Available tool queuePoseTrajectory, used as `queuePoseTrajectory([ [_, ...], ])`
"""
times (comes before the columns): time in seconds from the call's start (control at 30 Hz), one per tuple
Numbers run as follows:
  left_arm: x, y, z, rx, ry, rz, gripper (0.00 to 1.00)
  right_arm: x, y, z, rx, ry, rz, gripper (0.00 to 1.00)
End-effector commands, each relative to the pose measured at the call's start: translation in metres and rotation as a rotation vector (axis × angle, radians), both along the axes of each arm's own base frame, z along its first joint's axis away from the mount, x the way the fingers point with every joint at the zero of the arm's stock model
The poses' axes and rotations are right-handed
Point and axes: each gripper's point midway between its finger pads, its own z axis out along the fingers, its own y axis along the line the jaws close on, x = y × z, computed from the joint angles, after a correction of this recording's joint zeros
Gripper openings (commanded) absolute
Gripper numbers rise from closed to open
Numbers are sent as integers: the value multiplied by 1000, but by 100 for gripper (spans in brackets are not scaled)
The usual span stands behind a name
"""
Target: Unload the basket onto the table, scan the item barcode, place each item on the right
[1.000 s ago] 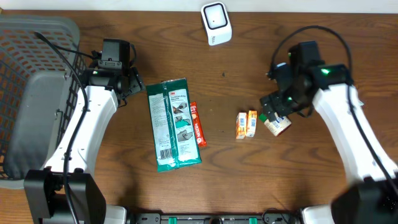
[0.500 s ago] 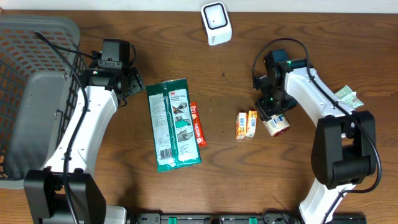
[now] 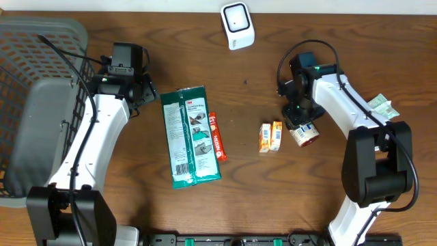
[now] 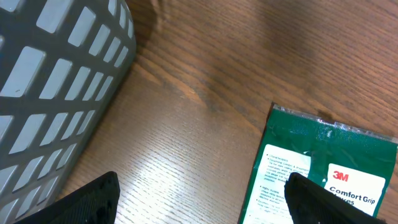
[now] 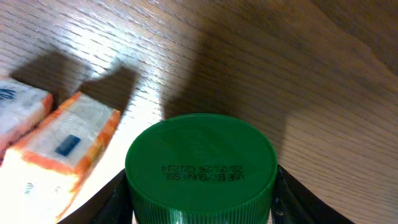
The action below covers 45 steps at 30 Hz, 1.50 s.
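From overhead, the right gripper [image 3: 300,123] is down on the green-lidded jar [image 3: 308,135], which lies on its side on the wooden table [image 3: 259,198] right of centre, just beside two small orange boxes [image 3: 271,136]. The white barcode scanner [image 3: 237,25] sits at the table's far edge, well apart from the jar. Over on the left, the left gripper [image 3: 145,90] hangs between the grey basket [image 3: 41,41] and a green 3M package [image 3: 191,135], with a red bar [image 3: 216,137] lying along the package's right side. A small green and white packet [image 3: 382,105] lies by the right arm.

Left wrist view: the fingers [image 4: 93,199] are spread wide with nothing between them, so the left gripper [image 4: 199,208] is open above bare wood. The basket wall [image 4: 56,81] is on the left, and the top edge of the 3M package [image 4: 323,168] is on the right.

Right wrist view: the jar's green lid [image 5: 201,165] fills the frame, stamped print across its top. The fingers [image 5: 115,202] sit tight against both sides of it, so the right gripper [image 5: 201,208] is clamped on the jar. The orange boxes [image 5: 71,140] lie just to the left.
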Motion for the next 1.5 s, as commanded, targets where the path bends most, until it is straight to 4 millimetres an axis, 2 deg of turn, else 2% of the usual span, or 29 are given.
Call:
queuePoseTrajectory([
  [0.0, 0, 3, 2, 23, -1, -1, 85, 10, 22, 17, 114, -44, -5, 46],
  [0.27, 0, 3, 2, 23, -1, -1, 85, 23, 26, 65, 161, -198, -40, 47],
  [0.47, 0, 3, 2, 23, -1, -1, 85, 42, 20, 87, 199, -313, -163, 44],
  [0.5, 0, 3, 2, 23, -1, -1, 85, 43, 18, 88, 197, -317, -179, 49],
  [0.57, 0, 3, 2, 23, -1, -1, 85, 43, 15, 87, 194, -312, -184, 70],
  [0.6, 0, 3, 2, 22, -1, -1, 85, 42, 14, 85, 189, -310, -160, 75],
  [0.73, 0, 3, 2, 23, -1, -1, 85, 44, 16, 84, 185, -315, -123, 73],
  [0.9, 0, 3, 2, 23, -1, -1, 85, 45, 24, 69, 176, -310, -57, 72],
  [1.03, 0, 3, 2, 23, -1, -1, 85, 39, 30, 38, 166, -234, -26, 73],
  [1.27, 0, 3, 2, 23, -1, -1, 85, 34, 43, -6, 173, -136, -7, 73],
  [1.37, 0, 3, 2, 23, -1, -1, 85, 32, 41, -15, 159, -115, -9, 70],
  [1.47, 0, 3, 2, 23, -1, -1, 85, 33, 36, -16, 133, -120, -11, 66],
])
